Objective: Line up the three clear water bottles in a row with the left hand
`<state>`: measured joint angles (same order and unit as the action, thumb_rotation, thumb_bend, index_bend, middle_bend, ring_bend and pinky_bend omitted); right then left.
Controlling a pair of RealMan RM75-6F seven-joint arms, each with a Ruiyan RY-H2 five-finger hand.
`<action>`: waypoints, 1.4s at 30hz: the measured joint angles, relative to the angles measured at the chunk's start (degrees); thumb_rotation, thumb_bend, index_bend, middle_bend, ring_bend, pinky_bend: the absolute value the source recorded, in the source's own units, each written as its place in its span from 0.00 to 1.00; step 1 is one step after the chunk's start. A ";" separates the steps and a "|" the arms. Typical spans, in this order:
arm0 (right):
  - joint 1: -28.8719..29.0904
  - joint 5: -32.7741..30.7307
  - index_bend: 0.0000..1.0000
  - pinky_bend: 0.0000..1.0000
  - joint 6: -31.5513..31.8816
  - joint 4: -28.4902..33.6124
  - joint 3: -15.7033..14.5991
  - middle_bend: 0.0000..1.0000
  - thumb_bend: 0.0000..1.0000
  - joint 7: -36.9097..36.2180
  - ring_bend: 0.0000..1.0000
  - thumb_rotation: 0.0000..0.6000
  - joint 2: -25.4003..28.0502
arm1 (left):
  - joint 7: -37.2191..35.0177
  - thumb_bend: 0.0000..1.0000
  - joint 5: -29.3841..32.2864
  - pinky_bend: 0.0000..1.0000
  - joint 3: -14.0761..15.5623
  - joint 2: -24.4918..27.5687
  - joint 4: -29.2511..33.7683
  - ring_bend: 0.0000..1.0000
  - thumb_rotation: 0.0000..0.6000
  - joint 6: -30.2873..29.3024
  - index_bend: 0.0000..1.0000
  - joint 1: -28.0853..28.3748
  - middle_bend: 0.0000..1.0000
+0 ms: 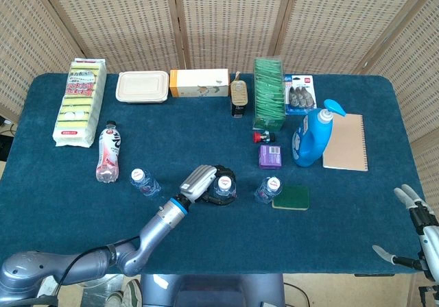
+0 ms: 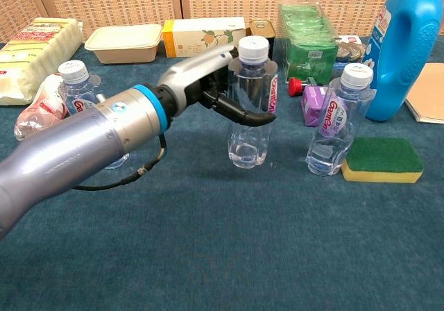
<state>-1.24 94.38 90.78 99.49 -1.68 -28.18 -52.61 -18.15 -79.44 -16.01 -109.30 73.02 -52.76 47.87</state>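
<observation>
Clear, white-capped bottle [image 2: 251, 110] upright in left robot hand [image 2: 218, 89].

Blue jug [image 1: 309, 141] (green sponge [image 1: 291, 197]), navy cloth [image 1: 206, 142]

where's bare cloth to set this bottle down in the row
Bare blue cloth lies between the left clear bottle and the clear bottle the left hand holds. Right is crowded: third clear bottle, green sponge, purple box.
</observation>
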 measured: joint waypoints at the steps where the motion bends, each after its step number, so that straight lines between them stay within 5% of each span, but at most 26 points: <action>1: 0.05 -0.04 0.01 0.00 -0.06 -0.04 0.02 0.00 0.00 -0.18 0.00 1.00 0.03 | 0.48 0.28 0.22 0.52 -0.12 -0.59 -0.72 0.41 1.00 0.09 0.66 0.34 0.63; 21: 0.18 0.07 0.01 0.00 0.22 -1.06 0.04 0.00 0.00 -3.67 0.00 1.00 0.73 | 5.08 0.28 3.63 0.51 -1.48 -6.45 -7.82 0.40 1.00 0.61 0.65 4.24 0.62; 33: 0.16 0.05 0.01 0.00 0.29 -1.14 0.01 0.00 0.00 -3.82 0.00 1.00 0.78 | 4.41 0.26 5.09 0.38 -1.37 -4.66 -5.19 0.11 1.00 2.78 0.17 4.58 0.13; 42: 0.16 0.04 0.01 0.00 0.37 -1.17 0.02 0.00 0.00 -3.91 0.00 1.00 0.79 | 2.76 0.26 3.83 0.34 -1.01 -3.50 -2.86 0.06 1.00 1.43 0.08 4.25 0.05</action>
<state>-1.09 94.42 91.14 98.31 -1.66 -32.09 -51.82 -15.39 -75.61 -17.02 -112.80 70.16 -51.33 52.12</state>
